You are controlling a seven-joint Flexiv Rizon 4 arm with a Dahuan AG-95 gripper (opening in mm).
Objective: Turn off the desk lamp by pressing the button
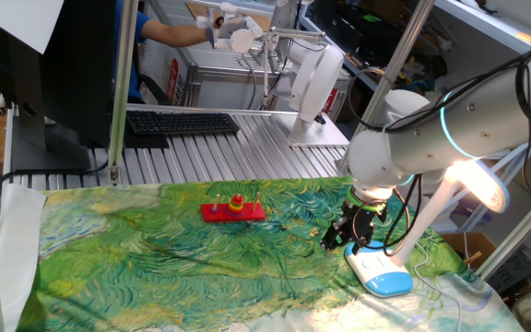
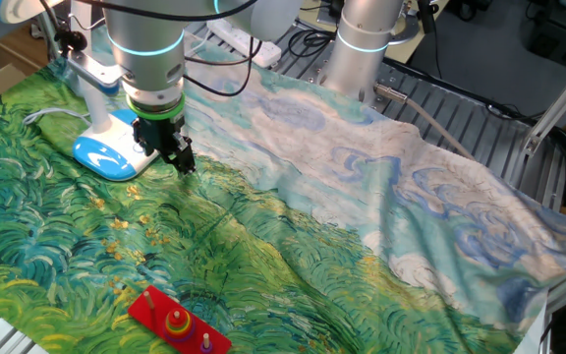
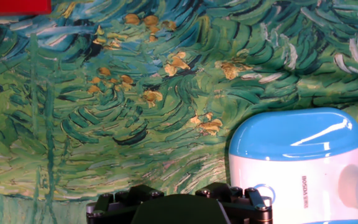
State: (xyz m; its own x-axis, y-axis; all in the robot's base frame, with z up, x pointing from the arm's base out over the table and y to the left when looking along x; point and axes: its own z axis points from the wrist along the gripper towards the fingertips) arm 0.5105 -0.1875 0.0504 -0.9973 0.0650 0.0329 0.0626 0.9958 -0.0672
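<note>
My gripper [image 3: 179, 208] fills the hand view's bottom edge; whether the jaws are apart I cannot tell. The button [image 3: 263, 193] sits on the desk lamp [image 3: 297, 168] base, just right of my fingertips, so I judge a short rightward shift precedes pressing.

A green and blue painted-swirl cloth [image 1: 173, 249] covers the table in the lower frame. Behind it, upper left, a ribbed metal surface [image 1: 247, 148] carries a black keyboard [image 1: 181, 122] beside a dark monitor [image 1: 49, 74]. Shelving [image 1: 487, 28] fills the upper right.
</note>
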